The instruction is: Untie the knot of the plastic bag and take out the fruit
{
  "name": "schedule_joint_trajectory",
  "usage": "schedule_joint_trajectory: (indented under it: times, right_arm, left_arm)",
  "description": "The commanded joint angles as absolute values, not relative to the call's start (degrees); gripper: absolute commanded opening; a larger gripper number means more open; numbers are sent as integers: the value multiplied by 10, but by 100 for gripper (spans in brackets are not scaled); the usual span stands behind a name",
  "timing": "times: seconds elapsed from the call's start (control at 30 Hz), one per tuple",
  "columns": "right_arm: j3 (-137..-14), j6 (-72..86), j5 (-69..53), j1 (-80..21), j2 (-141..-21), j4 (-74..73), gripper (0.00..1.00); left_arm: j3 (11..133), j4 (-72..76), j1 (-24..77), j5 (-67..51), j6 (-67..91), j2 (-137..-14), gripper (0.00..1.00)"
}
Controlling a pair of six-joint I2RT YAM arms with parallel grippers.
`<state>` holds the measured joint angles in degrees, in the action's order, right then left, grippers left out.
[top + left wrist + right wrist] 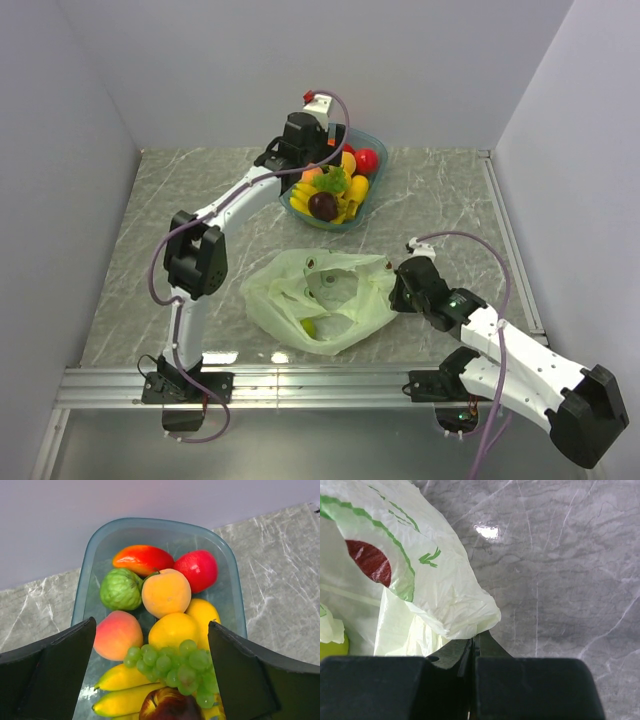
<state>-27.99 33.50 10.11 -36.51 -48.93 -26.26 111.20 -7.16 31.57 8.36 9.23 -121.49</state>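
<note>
The pale green plastic bag (318,298) lies crumpled on the table with its mouth gaping; no knot shows. A yellow-green piece of fruit (308,327) shows through the plastic. My right gripper (403,287) is shut on the bag's right edge; in the right wrist view its tips (479,638) pinch the plastic bag (425,580). My left gripper (151,625) hangs open over the teal bowl (150,522), nothing between its fingers. Below it lie green grapes (175,665), bananas (125,690), a dark plum (167,706), a peach (118,635) and an orange piece (166,592).
The teal bowl (378,178) stands at the back of the table near the wall, also holding a shiny red fruit (199,569), a bumpy green fruit (121,589) and a red-orange one (142,559). Grey walls close in both sides.
</note>
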Motion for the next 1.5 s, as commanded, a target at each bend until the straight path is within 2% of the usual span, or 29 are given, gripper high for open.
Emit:
schedule_joint_trajectory:
  times: [0.0,0.23,0.43,0.5,0.53,0.63,0.77,0.9,1.03,1.13,1.3,1.47]
  right_arm:
    - [-308,327,120,-369,-497,-256,0]
    - [-320,314,137,-368,-513,-245,0]
    - [-316,308,142,-369,-529,-214,0]
    - [-319,305,143,-368,-539,-210,0]
    - [-323,305,145,-368,-541,-209,0]
    - [-330,305,164,-370,-538,-208,0]
    - [-342,287,192,-371,-497,-203,0]
    - [-345,251,202,-372,-455,-188,0]
    - [-344,250,190,-370,-461,-189,0]
    - [-332,261,182,-372,-463,-183,0]
    - [-323,274,174,-374,-461,-175,0]
    - [-317,277,175,-379,-465,-174,0]
  left_arm:
    - [1135,-84,316,76,86,-1168,99]
    - [1007,-128,323,-14,84,-1024,95]
    - [865,-199,404,-94,37,-869,87]
    - [808,-214,450,-98,48,-828,83]
    - [787,-212,462,-97,81,-818,78]
    - [716,-210,506,-56,160,-796,76]
    - [661,-219,540,78,259,-744,82]
    - [632,-292,541,246,357,-701,91]
    - [631,-387,541,308,435,-699,99]
    - [607,-409,541,297,482,-705,99]
    - [545,-359,541,243,517,-703,98]
    - [492,-331,540,241,540,-722,98]
